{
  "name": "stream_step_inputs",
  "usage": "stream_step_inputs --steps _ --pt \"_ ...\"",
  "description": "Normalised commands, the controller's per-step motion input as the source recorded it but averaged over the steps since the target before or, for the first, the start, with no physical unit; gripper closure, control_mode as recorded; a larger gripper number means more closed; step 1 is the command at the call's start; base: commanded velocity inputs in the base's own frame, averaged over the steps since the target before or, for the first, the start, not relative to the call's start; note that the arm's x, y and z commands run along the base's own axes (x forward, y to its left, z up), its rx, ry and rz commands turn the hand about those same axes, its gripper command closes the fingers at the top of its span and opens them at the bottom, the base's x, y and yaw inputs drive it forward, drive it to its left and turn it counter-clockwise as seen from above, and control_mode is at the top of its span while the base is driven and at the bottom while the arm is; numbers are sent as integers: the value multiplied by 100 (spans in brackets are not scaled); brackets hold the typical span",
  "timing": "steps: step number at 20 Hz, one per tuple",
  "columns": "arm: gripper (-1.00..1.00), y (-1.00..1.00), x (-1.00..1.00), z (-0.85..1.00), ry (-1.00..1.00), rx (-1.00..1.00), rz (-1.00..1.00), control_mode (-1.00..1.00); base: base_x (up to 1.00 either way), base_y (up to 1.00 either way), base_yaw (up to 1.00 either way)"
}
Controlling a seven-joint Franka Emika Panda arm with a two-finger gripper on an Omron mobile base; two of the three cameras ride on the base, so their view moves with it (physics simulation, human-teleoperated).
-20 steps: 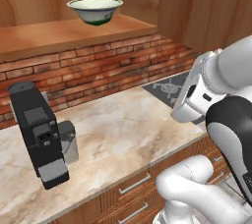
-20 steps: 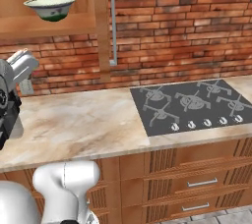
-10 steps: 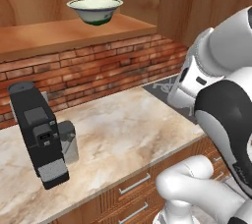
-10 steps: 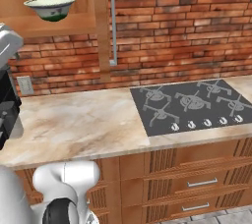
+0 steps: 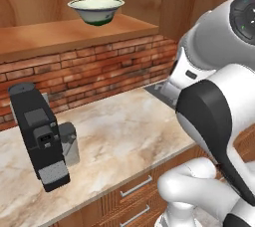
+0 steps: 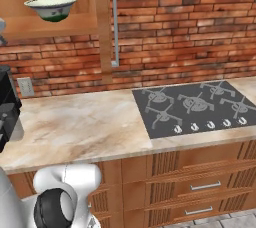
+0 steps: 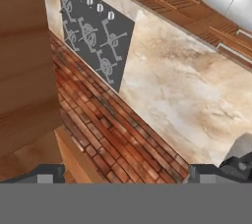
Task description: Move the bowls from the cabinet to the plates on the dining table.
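The pale green-white bowl [image 5: 96, 10] sits upright on the open cabinet [image 5: 55, 34] shelf above the worktop [image 6: 85, 122], awaiting pickup by the claw [image 7: 123, 173], fingertips apart and empty.

We see even, bright, shadowless rendered light in all views. Textures look soft and slightly blurred, especially the brick wall [image 7: 118, 120] in our hand view.

Black coffee machine [image 5: 39, 136] standing on marbled tabletop [image 5: 124, 136], against red brick wall [image 6: 190, 32] — possibly a grey cup beside it. Black hob [image 6: 197, 107] set flush into tabletop, to the right. Wooden drawers [image 6: 200, 187] below — short metal handles.
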Motion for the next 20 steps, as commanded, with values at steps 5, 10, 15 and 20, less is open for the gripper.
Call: stream_step_inputs --steps 5,10,15,20 --pt "-100 0 24 29 -9 -11 0 -100 0 0 0" --pt "-100 0 44 27 -7 -10 0 -100 0 0 0" --pt "-100 0 60 8 -2 -3 1 -100 0 0 0" --pt "-100 0 68 0 0 0 6 -100 0 0 0"
